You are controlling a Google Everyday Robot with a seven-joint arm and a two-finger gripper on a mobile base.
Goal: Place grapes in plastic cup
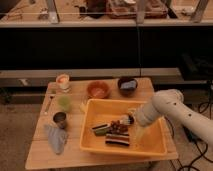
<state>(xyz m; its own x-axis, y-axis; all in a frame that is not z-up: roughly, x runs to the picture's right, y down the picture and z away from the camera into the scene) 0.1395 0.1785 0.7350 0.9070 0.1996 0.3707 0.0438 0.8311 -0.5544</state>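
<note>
The grapes [118, 127], a small dark reddish-purple bunch, lie inside the yellow tub [95, 145] near its middle. My gripper [125, 120] reaches over the tub from the right on the white arm [167, 107] and is at the upper right of the grapes, open and well above them. The pale green plastic cup [64, 103] stands upright on the wooden table [42, 155], left of the tub and well away from the gripper.
A dark metal cup [60, 119] stands just in front of the green cup. A grey cloth [56, 138] lies front left. An orange bowl [98, 90], a dark bowl [127, 85] and a small white cup [63, 81] stand behind. Two striped blocks [117, 139] lie in the tub.
</note>
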